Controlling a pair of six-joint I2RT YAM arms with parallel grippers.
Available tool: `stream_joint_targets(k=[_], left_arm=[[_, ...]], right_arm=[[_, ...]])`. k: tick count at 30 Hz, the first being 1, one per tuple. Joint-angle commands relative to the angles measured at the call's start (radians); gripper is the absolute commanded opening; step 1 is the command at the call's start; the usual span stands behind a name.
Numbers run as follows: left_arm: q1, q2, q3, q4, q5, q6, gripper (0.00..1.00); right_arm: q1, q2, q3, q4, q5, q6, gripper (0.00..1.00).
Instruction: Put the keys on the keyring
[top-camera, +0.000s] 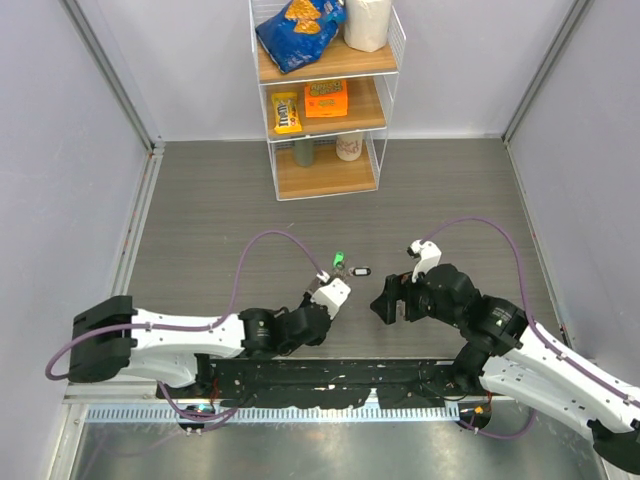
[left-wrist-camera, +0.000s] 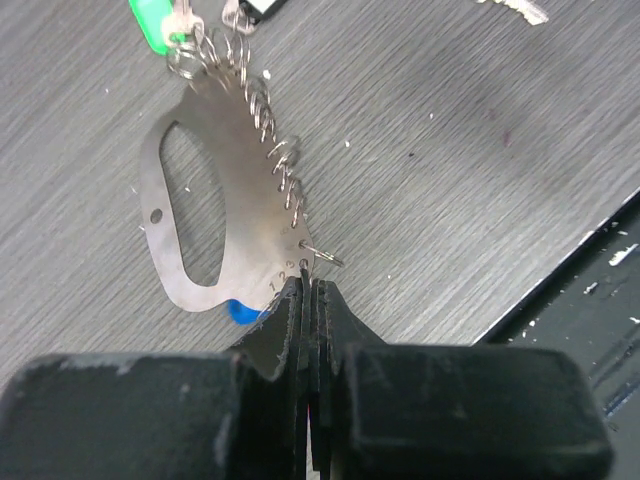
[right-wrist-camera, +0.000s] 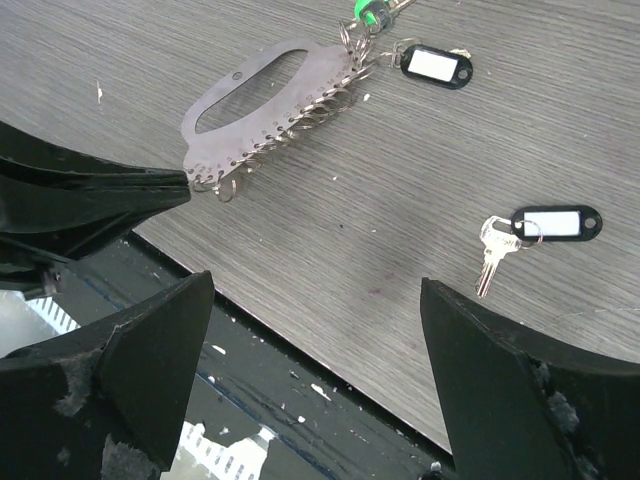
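Found left gripper (left-wrist-camera: 310, 300) nearest the lens, jaws pressed together on the narrow end of the keyring (left-wrist-camera: 250, 190), a flat grey plate on the table (left-wrist-camera: 450, 180). Noted green tag (left-wrist-camera: 150, 22) at its far end, blue tag (left-wrist-camera: 240, 312) beneath the plate by the jaws. Observed right gripper (right-wrist-camera: 315, 285) above the table edge, jaws well apart, gripping nothing. Located one key (right-wrist-camera: 487, 262) with black tag (right-wrist-camera: 555, 222) loose, well apart from the keyring. Logged second black tag (right-wrist-camera: 435, 65) beside its far end.

One grey slotted metal keyring plate (left-wrist-camera: 250, 200), several small silver keys (right-wrist-camera: 490, 262), two black plastic tags (right-wrist-camera: 556, 222), one green tag (right-wrist-camera: 370, 12), one blue tag (left-wrist-camera: 240, 312).
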Motion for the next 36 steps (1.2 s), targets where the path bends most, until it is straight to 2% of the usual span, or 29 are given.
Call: stream_joint_targets(k=[1,10,21,29,33,36], left_arm=[[0.002,-0.081,0.021,-0.033,0.029,0.029,0.00],[0.003,-0.250,0.049,-0.107,0.066,0.089,0.00],[0.002,-0.437,0.098,-0.148,0.199,0.200,0.00],[0.003,-0.515,0.130,-0.151,0.334,0.233,0.00],[0.003,-0.523,0.164,-0.174,0.402,0.233,0.00],[0.003,-0.522,0.181,-0.187,0.420,0.231,0.00]], right_arm=[[0.005,-0.020,0.012,0.051,-0.016,-0.043,0.90],[0.005,-0.003,0.058,0.085,-0.049,-0.106,0.86],[0.005,-0.006,0.107,0.173,-0.204,-0.201,0.84],[0.005,-0.003,0.159,0.189,-0.298,-0.276,0.83],[0.007,-0.003,0.179,0.226,-0.443,-0.310,0.81],[0.016,0.003,0.190,0.230,-0.451,-0.336,0.80]])
